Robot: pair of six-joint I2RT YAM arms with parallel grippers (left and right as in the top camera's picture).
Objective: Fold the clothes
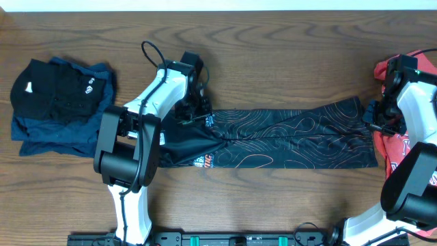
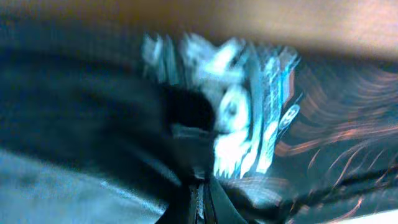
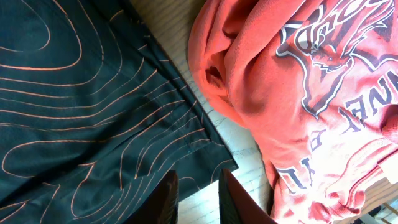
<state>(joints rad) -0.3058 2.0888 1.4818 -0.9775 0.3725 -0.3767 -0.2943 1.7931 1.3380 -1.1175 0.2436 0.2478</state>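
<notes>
Here, left jaws pinch the slick, orange-lined black jersey [image 1: 287, 140]; right jaws stand slightly parted, empty, beside the crumpled red shirt [image 3: 298, 93].

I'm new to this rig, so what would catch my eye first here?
A black jersey with orange contour lines lies in a long band across the table, the left gripper pinching it near its left end. At the right edge, a red T-shirt sits bunched under the right arm.
</notes>
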